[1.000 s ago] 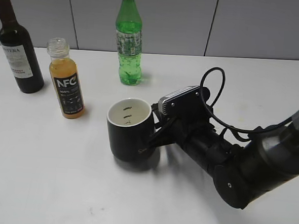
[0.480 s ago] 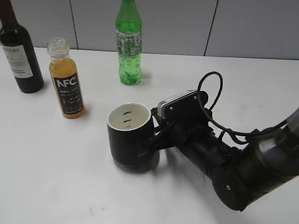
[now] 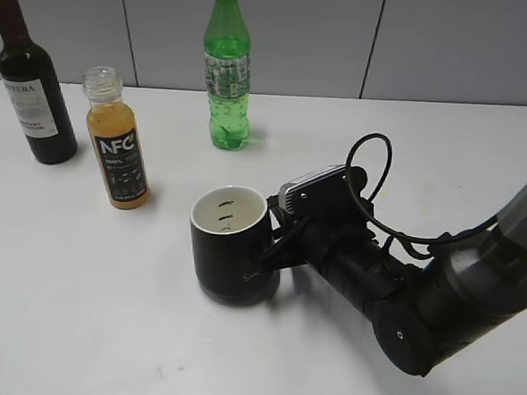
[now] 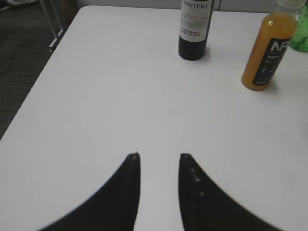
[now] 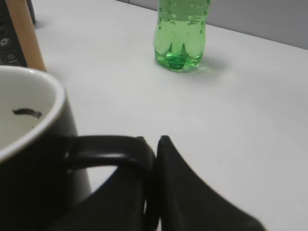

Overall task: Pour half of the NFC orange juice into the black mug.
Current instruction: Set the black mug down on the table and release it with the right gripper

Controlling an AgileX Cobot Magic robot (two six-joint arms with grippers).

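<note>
The black mug (image 3: 229,254) with a white interior stands upright on the white table, near the middle. My right gripper (image 3: 274,250) is shut on its loop handle (image 5: 108,147); in the right wrist view the gripper (image 5: 153,140) pinches the handle's outer bend and the mug (image 5: 29,144) fills the left. The NFC orange juice (image 3: 119,148) stands upright at the left, apart from the mug; it also shows in the left wrist view (image 4: 269,50). My left gripper (image 4: 159,156) is open and empty over bare table, well short of the bottle.
A dark wine bottle (image 3: 33,85) stands at the far left, left of the juice. A tall green bottle (image 3: 227,70) stands at the back, behind the mug. The table's left edge (image 4: 45,55) drops to dark floor. A grey wall panel backs the table.
The mug, held by my right gripper, has shifted slightly toward the front and right of the table. The bottles have not moved.
</note>
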